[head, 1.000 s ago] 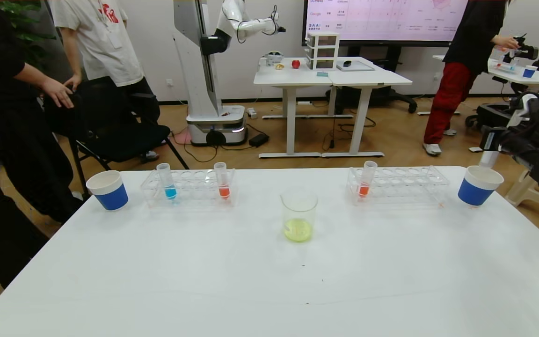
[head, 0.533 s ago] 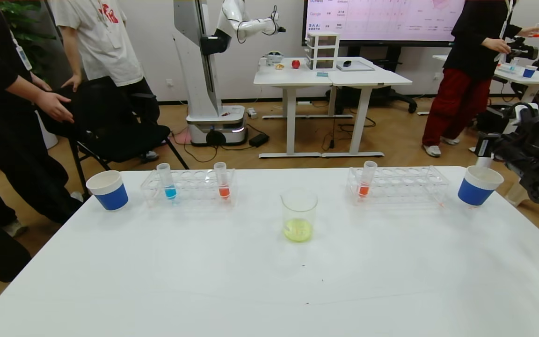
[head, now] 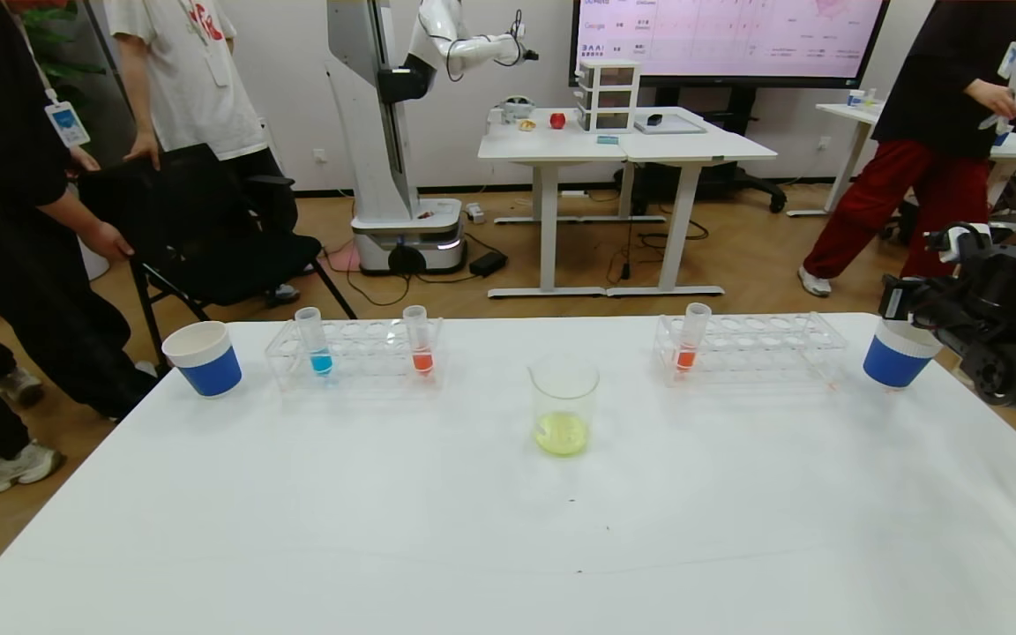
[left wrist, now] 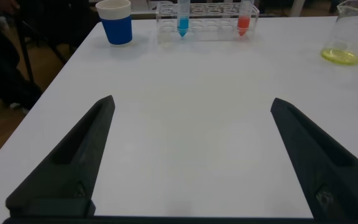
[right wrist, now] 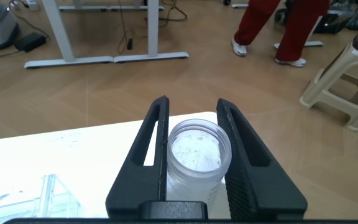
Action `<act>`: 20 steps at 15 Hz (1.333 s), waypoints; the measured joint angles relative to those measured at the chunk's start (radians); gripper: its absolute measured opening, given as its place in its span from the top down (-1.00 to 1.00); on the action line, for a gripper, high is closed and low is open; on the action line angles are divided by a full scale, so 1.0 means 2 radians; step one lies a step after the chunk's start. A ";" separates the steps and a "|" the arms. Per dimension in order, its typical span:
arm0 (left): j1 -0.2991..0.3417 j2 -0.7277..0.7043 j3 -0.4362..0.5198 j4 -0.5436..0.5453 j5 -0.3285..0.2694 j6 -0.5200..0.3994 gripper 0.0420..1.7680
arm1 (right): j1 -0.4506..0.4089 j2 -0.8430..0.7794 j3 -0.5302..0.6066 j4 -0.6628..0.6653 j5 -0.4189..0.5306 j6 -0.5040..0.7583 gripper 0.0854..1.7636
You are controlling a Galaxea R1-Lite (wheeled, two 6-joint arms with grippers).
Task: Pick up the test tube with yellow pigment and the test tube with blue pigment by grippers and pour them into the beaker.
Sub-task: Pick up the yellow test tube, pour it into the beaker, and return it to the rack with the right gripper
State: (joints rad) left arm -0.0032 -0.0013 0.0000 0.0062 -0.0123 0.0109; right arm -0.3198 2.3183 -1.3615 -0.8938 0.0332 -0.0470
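No legible labels on beaker (head: pixel 564 404), tubes.

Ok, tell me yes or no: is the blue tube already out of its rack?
No, the test tube with blue pigment stands upright in the left rack, with no end effector near it.

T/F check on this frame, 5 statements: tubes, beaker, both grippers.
1. The beaker holds yellow liquid. True.
2. The test tube with blue pigment is in the right gripper. False: it stands in the left rack, beside an orange-red tube.
3. The right gripper is shut on an empty clear tube, over the right blue paper cup. True.
4. The left gripper holds a tube. False: it is open and holds nothing, low over the table.
5. The right rack holds two orange-red tubes. False: only one.
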 joint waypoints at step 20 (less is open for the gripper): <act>0.000 0.000 0.000 0.000 0.000 0.000 -0.98 | 0.225 -0.165 0.080 0.004 -0.017 0.006 -0.97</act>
State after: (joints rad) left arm -0.0028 -0.0013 0.0000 0.0057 -0.0119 0.0104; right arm 0.1298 1.9887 -1.2006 -0.8866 -0.0017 -0.0351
